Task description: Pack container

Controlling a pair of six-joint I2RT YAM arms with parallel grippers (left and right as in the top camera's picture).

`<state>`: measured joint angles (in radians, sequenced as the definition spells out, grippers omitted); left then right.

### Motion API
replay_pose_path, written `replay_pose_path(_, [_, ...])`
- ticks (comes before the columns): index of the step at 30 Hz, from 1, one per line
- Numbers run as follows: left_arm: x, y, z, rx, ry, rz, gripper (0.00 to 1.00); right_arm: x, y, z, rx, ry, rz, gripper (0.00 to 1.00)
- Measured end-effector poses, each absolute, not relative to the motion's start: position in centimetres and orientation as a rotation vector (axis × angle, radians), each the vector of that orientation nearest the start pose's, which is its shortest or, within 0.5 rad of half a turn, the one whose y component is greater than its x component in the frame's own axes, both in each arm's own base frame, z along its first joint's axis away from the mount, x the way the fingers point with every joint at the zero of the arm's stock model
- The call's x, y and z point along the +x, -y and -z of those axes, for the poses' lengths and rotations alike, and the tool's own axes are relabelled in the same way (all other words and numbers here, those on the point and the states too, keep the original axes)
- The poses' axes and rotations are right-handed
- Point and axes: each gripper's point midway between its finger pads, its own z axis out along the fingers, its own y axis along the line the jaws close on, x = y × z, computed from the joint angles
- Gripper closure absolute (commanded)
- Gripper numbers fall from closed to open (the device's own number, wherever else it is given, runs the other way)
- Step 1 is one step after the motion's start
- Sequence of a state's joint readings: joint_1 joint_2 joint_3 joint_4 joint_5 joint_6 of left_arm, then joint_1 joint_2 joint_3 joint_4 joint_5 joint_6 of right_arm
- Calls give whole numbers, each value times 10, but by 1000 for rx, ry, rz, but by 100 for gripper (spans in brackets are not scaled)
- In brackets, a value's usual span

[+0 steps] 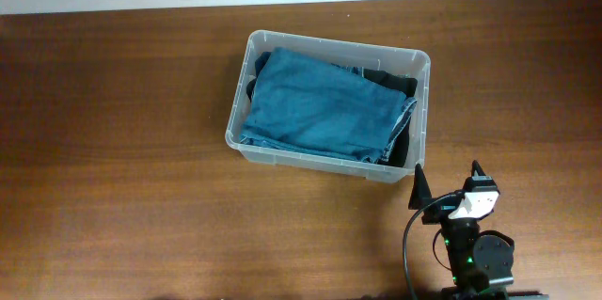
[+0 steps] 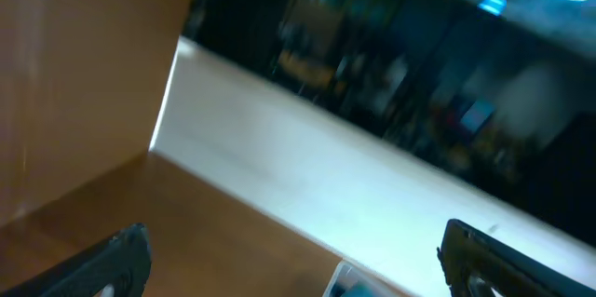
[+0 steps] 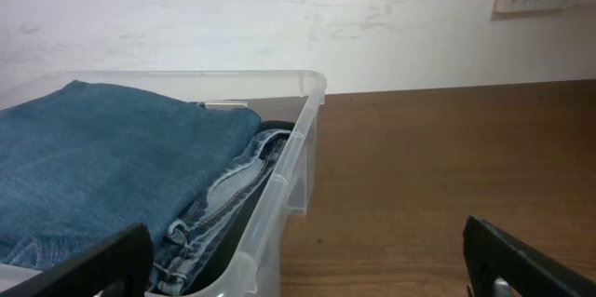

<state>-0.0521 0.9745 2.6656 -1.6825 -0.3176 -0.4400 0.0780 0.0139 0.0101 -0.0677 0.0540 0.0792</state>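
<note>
The surface is bare brown wood. It carries one item, the container, which stands a little right of centre and towards the far edge. Its long axis runs across the surface from left to right, slightly skewed, with the right end nearer the robot.

Contents: folded jeans lie flat inside and fill most of the tub, level with the rim or just under it. A dark garment shows beneath them at the far right corner. No loose item is visible on the surface.

The right claw stands wide open and empty, just off the container's near right corner and apart from it. From this claw the container lies ahead and to the left, with its short right wall the closest face.

The left claw is also wide open and empty. Its camera shows only brown wood, a pale ledge, a corner of the container and a blurred dark background, and the arm is absent from the overhead view, so its distance from the container cannot be told.

Judgement: the right arm is the nearer, and any further work on the container means reaching forward and left.
</note>
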Motion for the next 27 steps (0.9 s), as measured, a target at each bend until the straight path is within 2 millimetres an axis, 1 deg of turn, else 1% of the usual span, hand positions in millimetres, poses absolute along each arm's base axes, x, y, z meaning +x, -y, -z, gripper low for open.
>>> replay_pose_path(3, [-29,-56,-566,-533,-1360,170,1,246,-10,-159,43,-1642,-76,2])
replay_pose_path(8, [-103,-59,-551,-511,-1198,218,1,246,-10,-159,42,-1642,-76,2])
replay_pose_path(10, [-123,-59,-545,-501,-1154,234,1,246,-10,-159,42,-1642,-76,2])
replay_pose_path(13, [-137,-57,-540,-487,-1124,248,0,246,-10,-159,42,-1642,-76,2])
replay_pose_path(15, [-138,-55,-539,-484,-1124,247,1,246,-10,-159,42,-1642,-76,2])
replay_pose_path(17, [-133,-52,-542,-489,-1129,237,1,246,-10,-159,42,-1643,-76,2])
replay_pose_path(20, [-116,-46,-557,-499,-1117,219,1,246,-10,-159,42,-1642,-76,2])
replay_pose_path(22, [-95,-41,-572,-497,-1108,210,1,246,-10,-159,42,-1642,-76,2])
replay_pose_path(25, [-56,-33,-592,-475,-1105,214,1,246,-10,-159,42,-1642,-75,2])
replay_pose_path(26, [-42,-31,-598,-463,-1101,222,1,246,-10,-159,41,-1643,-75,2])
replay_pose_path(27, [-22,-28,-604,-445,-1099,234,1,246,-10,-159,41,-1642,-75,2])
